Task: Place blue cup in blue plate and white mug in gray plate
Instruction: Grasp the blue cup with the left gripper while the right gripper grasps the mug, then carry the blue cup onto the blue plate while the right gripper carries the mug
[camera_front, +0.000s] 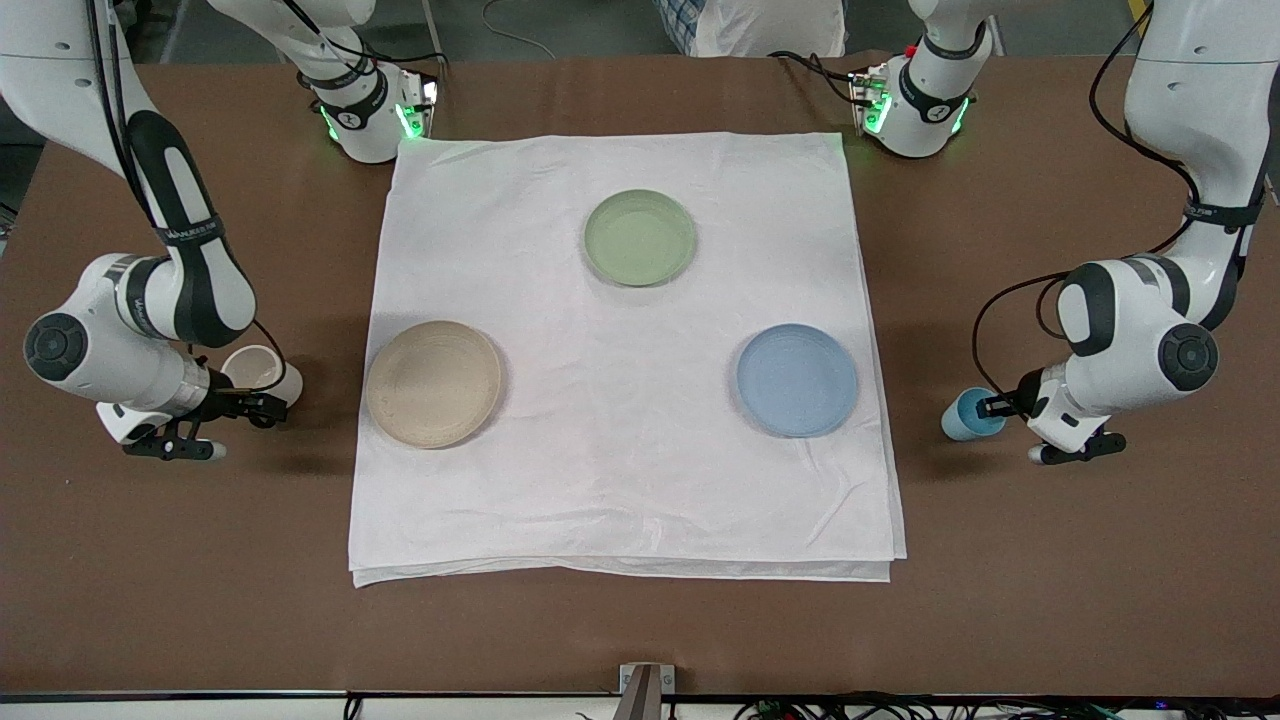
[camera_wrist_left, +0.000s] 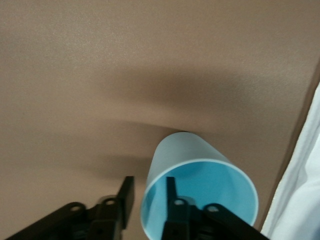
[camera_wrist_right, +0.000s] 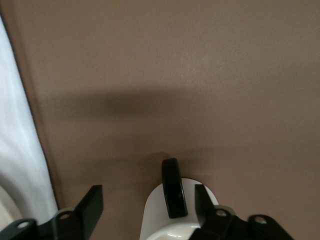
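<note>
The blue cup (camera_front: 966, 414) stands on the brown table off the cloth, at the left arm's end, beside the blue plate (camera_front: 797, 379). My left gripper (camera_front: 996, 405) is open around the cup's wall (camera_wrist_left: 175, 155), one finger inside and one outside (camera_wrist_left: 149, 182). The white mug (camera_front: 262, 370) stands on the brown table at the right arm's end, beside the gray plate (camera_front: 434, 383). My right gripper (camera_front: 248, 402) is open astride the mug's wall (camera_wrist_right: 147, 192), one finger at the rim by the black handle (camera_wrist_right: 172, 187), the other clear of the mug. Both plates are empty.
A white cloth (camera_front: 620, 480) covers the table's middle and carries the plates. A pale green plate (camera_front: 640, 237) lies on it farther from the front camera. The cloth's edge shows in both wrist views (camera_wrist_left: 300, 190) (camera_wrist_right: 20, 145).
</note>
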